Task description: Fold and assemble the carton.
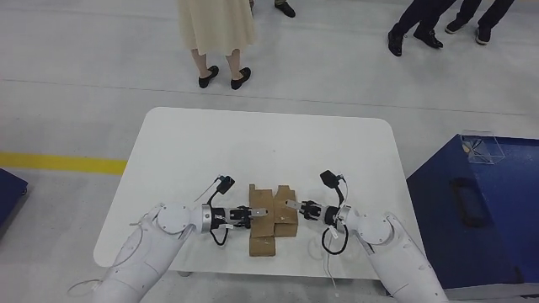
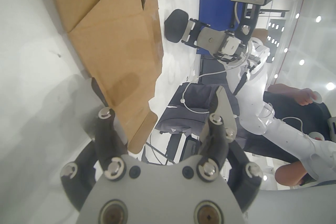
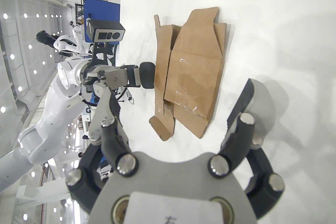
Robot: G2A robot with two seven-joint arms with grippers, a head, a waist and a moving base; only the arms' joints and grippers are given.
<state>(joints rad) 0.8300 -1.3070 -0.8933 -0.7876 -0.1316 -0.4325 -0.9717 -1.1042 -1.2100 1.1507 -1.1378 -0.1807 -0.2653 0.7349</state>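
One flattened brown carton lies on the one white counter, near its front edge, between two pairs of jaws. The left jaws stand apart at the carton's left edge, with one corner flap between them. The right jaws also stand apart, just beside the carton's right edge.

Brown cardboard carton, flattened, flaps splayed, lying near table front edge
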